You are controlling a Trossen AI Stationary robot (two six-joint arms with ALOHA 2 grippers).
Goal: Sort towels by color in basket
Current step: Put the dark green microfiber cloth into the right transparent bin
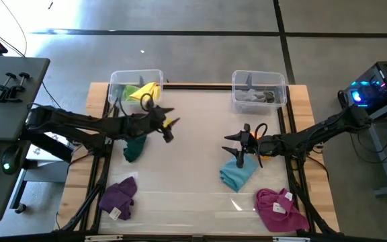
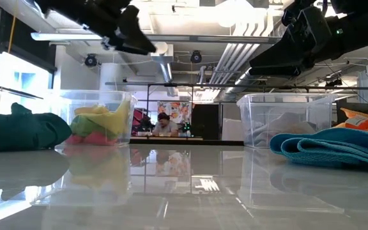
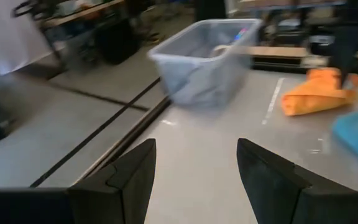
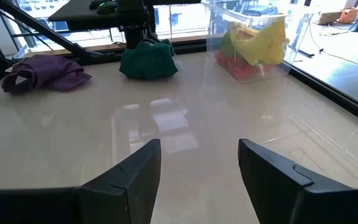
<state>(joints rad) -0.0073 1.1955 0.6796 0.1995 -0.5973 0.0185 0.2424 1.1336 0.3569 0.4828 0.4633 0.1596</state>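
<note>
Seen from above, your left gripper [image 1: 168,125] hangs empty over the tabletop [image 1: 193,134] left of centre, its fingers about half open. The dark teal towel [image 1: 134,148] lies just below and to the left of it in the frame, a compact heap with no clear long axis. This arm is by far the nearer one to it.

Your right gripper [image 1: 237,144] sits right of centre, also about half open and holding nothing. The light blue towel [image 1: 237,174] lies directly below it in the frame, its length running down toward the lower left; an orange towel [image 1: 261,130] shows just beside that arm.

The purple towel [image 1: 119,197] is at lower left, the magenta towel [image 1: 279,210] at lower right. Each carries a small white tag; nothing on them can be read.

The clear bin [image 1: 135,87] at upper left holds yellow, green and pink cloths. The clear bin [image 1: 259,89] at upper right holds a grey one.
</note>
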